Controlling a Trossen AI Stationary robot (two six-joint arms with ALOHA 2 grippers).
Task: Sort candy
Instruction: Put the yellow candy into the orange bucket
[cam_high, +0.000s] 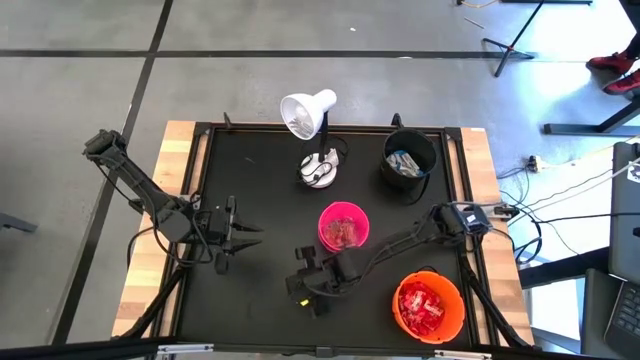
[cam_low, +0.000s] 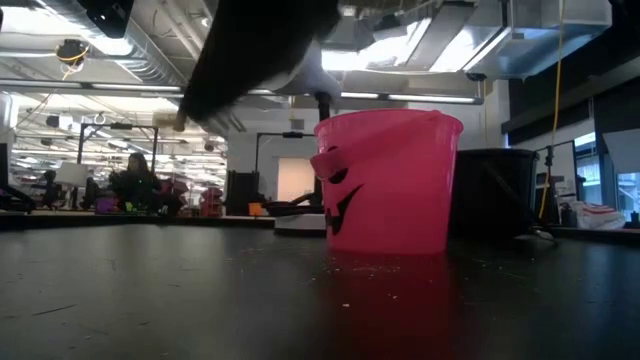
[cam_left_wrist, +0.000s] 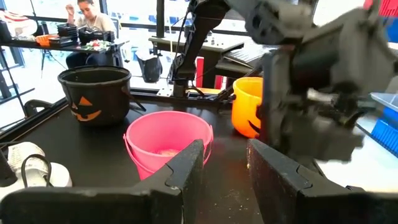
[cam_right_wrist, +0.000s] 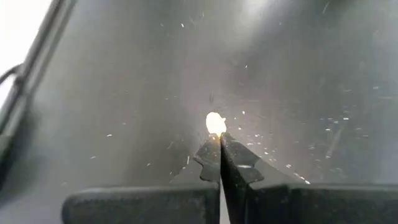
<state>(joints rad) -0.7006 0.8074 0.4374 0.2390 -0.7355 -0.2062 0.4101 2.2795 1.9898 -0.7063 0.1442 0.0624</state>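
Ceiling strip lights glare white in the low view, and the pink bucket (cam_low: 388, 180) casts a soft reddish sheen on the glossy black table (cam_low: 150, 290), while a dark arm near the lens is a blurred mass. From above the light is even and shadows faint. In the right wrist view a small piece of candy held at the fingertips (cam_right_wrist: 219, 146) shows bright whitish-yellow, the surroundings hazy grey.

Red candy (cam_high: 424, 305) heaped, perhaps wrapped
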